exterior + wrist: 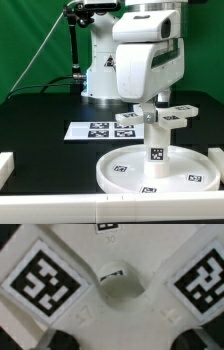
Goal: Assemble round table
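The large rimmed round disc point(125, 172) lies flat on the black table at the front. The short thick cylinder leg point(156, 145) stands upright on its middle, a tag facing the camera. The flat cross-bar foot point(128, 119) sits level at the top of the leg, tags facing up. My gripper point(152, 103) comes straight down onto the foot's middle. In the wrist view the foot point(90, 249) fills the frame, with the leg below showing between two of its arms. My gripper point(128, 341) is closing on the foot, and its dark fingertips point(62, 340) flank one arm.
The marker board point(97, 130) lies flat behind the disc at the exterior view's left. White blocky brackets stand at the left edge point(5, 166) and right edge point(216, 158). A white rail point(70, 208) runs along the front. The robot base point(100, 75) stands behind.
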### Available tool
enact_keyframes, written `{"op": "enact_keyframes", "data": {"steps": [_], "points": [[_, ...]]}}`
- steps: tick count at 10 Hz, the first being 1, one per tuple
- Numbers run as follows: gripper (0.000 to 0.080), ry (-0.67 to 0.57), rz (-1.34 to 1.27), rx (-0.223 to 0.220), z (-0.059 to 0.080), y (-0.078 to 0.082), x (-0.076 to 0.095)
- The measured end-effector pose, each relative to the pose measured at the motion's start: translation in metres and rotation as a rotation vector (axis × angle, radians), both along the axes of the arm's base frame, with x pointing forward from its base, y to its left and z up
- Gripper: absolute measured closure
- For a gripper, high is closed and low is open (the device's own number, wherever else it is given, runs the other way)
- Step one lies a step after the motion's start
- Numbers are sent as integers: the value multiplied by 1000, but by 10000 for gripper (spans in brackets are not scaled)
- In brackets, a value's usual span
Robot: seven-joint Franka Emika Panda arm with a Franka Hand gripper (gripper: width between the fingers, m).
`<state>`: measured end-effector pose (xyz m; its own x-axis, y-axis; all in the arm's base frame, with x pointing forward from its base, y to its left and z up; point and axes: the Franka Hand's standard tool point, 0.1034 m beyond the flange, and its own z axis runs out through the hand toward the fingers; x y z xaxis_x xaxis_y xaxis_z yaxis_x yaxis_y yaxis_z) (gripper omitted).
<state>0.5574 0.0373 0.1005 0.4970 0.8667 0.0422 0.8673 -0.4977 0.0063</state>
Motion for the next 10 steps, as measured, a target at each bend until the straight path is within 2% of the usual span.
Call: {"op": "enact_keyframes", "data": {"steps": [2,7,10], "points": [[359,1,-29,1,0,0,0],[357,22,-584,56,0,-1,0],[357,29,-726,59,0,0,0]]}}
